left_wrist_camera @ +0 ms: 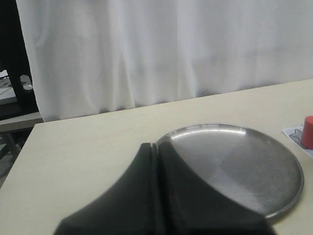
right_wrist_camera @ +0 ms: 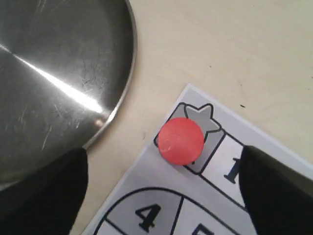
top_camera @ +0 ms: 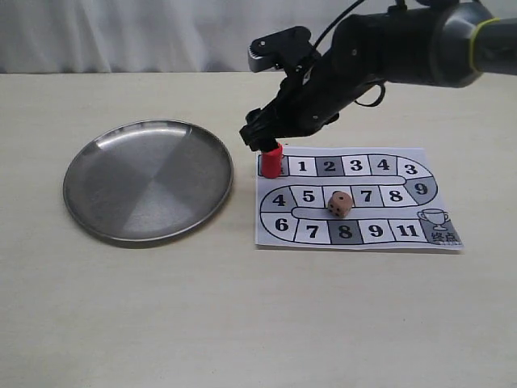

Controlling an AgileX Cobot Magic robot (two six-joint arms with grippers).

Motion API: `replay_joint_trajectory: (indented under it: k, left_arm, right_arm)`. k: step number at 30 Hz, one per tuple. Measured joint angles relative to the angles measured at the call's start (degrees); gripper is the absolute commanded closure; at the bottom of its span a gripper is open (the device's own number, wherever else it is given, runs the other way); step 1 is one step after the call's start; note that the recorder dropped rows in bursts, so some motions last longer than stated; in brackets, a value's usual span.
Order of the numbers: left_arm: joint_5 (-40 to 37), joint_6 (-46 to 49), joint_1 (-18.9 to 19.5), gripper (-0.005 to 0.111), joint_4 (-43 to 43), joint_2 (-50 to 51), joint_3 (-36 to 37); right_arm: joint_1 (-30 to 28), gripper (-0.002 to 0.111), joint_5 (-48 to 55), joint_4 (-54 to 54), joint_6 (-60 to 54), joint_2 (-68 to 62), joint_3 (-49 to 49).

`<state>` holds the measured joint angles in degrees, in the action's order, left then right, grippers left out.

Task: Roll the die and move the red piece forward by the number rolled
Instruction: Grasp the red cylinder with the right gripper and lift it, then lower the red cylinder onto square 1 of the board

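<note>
The red piece (top_camera: 271,162) stands upright on the star start square at the top left corner of the paper game board (top_camera: 401,212). In the right wrist view the red piece (right_wrist_camera: 181,140) shows from above. My right gripper (top_camera: 260,139) hovers just over it, open, its fingers (right_wrist_camera: 44,193) wide on either side and not touching it. The die (top_camera: 340,204) lies on the board's middle row between squares 5 and 7. My left gripper (left_wrist_camera: 155,148) is shut and empty, well above the table; the exterior view does not show it.
A round steel plate (top_camera: 149,182) lies left of the board, its rim close to the start corner, and nothing is in it. The plate (left_wrist_camera: 234,161) fills much of the left wrist view. A white curtain hangs behind the table.
</note>
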<state>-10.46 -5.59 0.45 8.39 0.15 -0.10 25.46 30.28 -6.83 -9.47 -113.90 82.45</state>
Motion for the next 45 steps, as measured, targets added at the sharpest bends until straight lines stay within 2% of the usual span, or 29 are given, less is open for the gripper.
replay_joint_trajectory:
  k: [5, 9, 12, 16, 19, 21, 36, 45]
  left_arm:
    - [0.0, 0.0, 0.0, 0.107, 0.0, 0.0, 0.0]
    - [0.0, 0.0, 0.0, 0.107, 0.0, 0.0, 0.0]
    - [0.0, 0.0, 0.0, 0.107, 0.0, 0.0, 0.0]
    - [0.0, 0.0, 0.0, 0.107, 0.0, 0.0, 0.0]
    - [0.0, 0.0, 0.0, 0.107, 0.0, 0.0, 0.0]
    - [0.0, 0.0, 0.0, 0.107, 0.0, 0.0, 0.0]
    - [0.0, 0.0, 0.0, 0.107, 0.0, 0.0, 0.0]
    - [0.0, 0.0, 0.0, 0.107, 0.0, 0.0, 0.0]
  right_arm:
    - [0.0, 0.029, -0.61, 0.0, -0.36, -8.03, 7.21]
    - [-0.47, 0.031, -0.72, 0.0, -0.36, -11.45, 7.71]
    - [-1.09, 0.048, -0.72, 0.0, -0.88, -12.74, 7.71]
    - [-1.23, 0.08, -1.28, 0.0, -2.19, -13.63, 7.71]
    - [-1.23, 0.097, -1.67, -0.12, -2.69, -13.85, 7.86]
    - [-1.23, 0.104, -1.77, -0.12, -2.79, -13.85, 7.91]
    - [-1.23, 0.104, -1.43, -0.22, -1.75, -13.31, 7.99]
    - [-3.72, 0.104, -1.2, -0.22, 0.69, -2.54, 8.05]
